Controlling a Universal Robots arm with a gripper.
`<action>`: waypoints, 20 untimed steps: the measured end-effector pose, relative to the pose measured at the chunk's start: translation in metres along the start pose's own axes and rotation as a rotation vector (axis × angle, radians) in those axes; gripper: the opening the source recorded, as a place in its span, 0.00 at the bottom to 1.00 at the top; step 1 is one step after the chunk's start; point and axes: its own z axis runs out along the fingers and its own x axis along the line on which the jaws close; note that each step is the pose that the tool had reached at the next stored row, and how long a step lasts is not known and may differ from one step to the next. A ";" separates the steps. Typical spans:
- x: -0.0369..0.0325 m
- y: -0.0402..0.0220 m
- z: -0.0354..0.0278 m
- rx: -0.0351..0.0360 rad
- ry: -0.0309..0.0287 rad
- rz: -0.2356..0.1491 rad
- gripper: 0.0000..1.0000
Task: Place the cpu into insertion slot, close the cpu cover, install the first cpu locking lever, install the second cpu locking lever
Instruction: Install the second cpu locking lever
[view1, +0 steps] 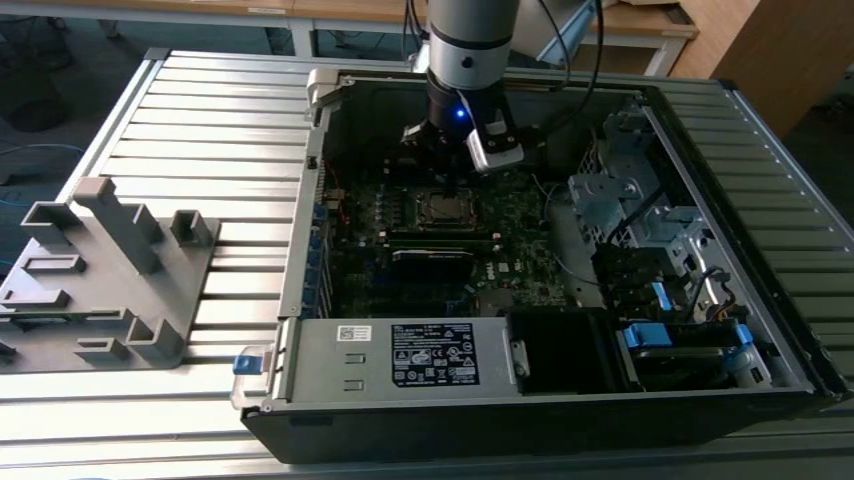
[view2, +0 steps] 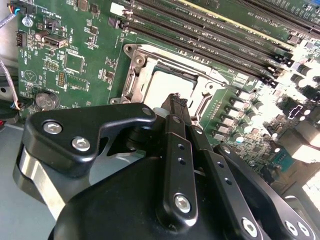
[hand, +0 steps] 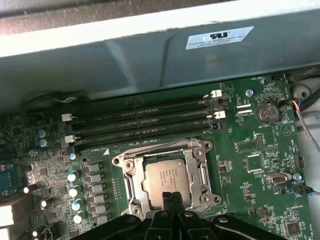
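Just beneath end effector (hand: 172, 198) tips, cpu (hand: 167, 179) seated, cpu cover (hand: 202, 155) closed.

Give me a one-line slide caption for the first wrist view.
Gripper, fingers together, poised at the edge of the cpu seated under the closed cpu cover on the motherboard.

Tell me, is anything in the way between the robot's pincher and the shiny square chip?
No, nothing visible is. The gripper sits right over the near edge of the cpu, its fingers pressed together. The cpu lies flat in its socket with the cpu cover framing it.
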 end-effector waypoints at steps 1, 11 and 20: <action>-0.0001 -0.0001 -0.0007 -0.0001 0.0000 0.000 0.11; -0.0003 -0.0007 -0.0043 -0.0003 -0.0001 0.000 0.11; -0.0009 -0.0043 -0.0046 -0.0002 -0.0001 0.000 0.11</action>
